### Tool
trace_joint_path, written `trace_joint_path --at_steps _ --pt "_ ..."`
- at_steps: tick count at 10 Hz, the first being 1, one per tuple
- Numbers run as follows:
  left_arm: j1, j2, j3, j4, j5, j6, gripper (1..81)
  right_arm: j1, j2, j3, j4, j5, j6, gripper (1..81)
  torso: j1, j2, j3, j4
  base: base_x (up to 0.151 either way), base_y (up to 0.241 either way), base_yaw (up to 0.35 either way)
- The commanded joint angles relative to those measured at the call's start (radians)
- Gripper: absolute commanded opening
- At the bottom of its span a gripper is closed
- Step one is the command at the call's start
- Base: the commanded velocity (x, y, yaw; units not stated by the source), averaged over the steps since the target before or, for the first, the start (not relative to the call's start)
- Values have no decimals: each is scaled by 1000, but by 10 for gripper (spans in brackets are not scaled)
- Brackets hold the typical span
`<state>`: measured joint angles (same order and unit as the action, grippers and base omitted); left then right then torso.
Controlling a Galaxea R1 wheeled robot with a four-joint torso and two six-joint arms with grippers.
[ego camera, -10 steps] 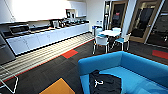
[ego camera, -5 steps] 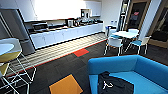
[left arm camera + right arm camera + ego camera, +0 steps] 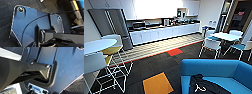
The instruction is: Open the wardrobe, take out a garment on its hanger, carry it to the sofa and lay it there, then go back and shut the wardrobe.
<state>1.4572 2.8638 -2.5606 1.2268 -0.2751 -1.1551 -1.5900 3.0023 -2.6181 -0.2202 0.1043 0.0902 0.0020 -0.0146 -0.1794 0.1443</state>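
Note:
The bright blue sofa (image 3: 214, 68) fills the lower right of the head view. On its seat lies the black garment (image 3: 210, 87), spread flat, with the thin white hanger (image 3: 199, 88) resting on top of the fabric near its near edge. Nothing grips either of them. In both wrist views I see dark robot plates and a jointed bar over dark carpet.
A grey steel fridge (image 3: 114, 25) stands at the back left beside a long white kitchen counter (image 3: 164, 33). A round white table (image 3: 96, 46) with wire-legged yellow stools (image 3: 112, 50) is close on the left. White chairs (image 3: 211, 45) and a table (image 3: 225, 36) stand at the right.
The whole head view has swung left: the sofa slid to the lower right, and the fridge, round table and stools came into the picture.

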Motion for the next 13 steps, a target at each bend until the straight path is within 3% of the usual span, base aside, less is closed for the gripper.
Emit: trace_joint_path --at_steps 1,13 --pt "-30 -10 -7 8 37 -2 811 20 6 4 2 -55 0 811 0 0 0 0 0 0 337" --pt "-30 -3 -9 10 39 0 811 20 11 0 2 -55 -3 811 0 0 0 0 0 0 337"
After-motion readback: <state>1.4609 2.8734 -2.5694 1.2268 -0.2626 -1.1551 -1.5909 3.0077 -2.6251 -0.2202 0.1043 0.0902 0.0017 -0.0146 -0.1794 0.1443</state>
